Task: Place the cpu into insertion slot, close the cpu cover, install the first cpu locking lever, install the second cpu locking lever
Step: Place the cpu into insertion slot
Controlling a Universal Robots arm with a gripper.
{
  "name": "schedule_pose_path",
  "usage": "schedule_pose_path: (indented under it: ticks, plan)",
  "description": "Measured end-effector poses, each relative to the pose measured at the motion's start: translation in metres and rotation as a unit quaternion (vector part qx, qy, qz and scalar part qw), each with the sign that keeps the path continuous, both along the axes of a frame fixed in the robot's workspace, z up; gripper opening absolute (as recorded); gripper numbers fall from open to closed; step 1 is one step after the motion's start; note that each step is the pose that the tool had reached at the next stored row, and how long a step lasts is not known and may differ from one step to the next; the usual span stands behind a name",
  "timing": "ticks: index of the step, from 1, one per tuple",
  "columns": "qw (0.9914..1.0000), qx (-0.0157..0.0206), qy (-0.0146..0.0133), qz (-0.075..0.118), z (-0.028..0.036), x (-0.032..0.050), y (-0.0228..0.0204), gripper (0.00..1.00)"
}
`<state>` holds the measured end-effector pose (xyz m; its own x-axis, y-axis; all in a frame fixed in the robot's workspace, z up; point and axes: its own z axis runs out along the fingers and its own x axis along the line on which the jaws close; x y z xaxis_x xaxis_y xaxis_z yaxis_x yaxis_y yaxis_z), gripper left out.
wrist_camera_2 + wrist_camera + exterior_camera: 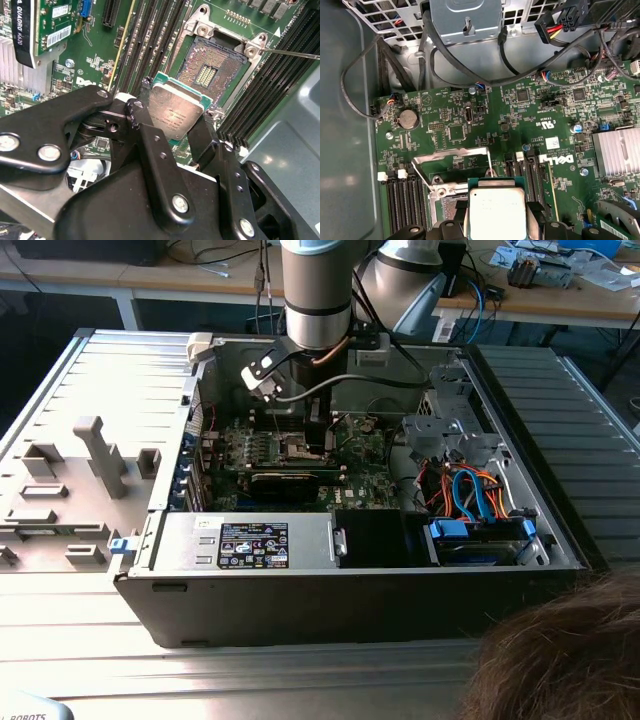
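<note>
Fingers (202,144), black, clamped shut on opposite edges of the small flat square cpu (175,112) with its dull silver-grey metal top. Chip is held tilted at the near edge of the square dark insertion slot (207,70), silvery-rimmed, in the green circuit board (515,112). Slot lies open just beyond the chip, pins bare. Cannot tell whether they touch. Narrow black memory slots (150,40) flank the insertion slot.

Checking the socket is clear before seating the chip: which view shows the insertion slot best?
The second wrist view: the insertion slot lies open, its contact field bare. In the first wrist view the held cpu covers most of it; in the exterior view it is a small patch beneath the arm.
</note>
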<state>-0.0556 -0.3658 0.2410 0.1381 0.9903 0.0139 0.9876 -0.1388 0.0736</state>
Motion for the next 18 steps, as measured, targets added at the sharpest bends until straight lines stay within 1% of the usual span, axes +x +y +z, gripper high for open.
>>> schedule_pose_path:
  ticks: [18]
  plan:
    - [0.99995,0.0000,0.0000,-0.010,-0.0004,0.0000,0.0000,0.55]
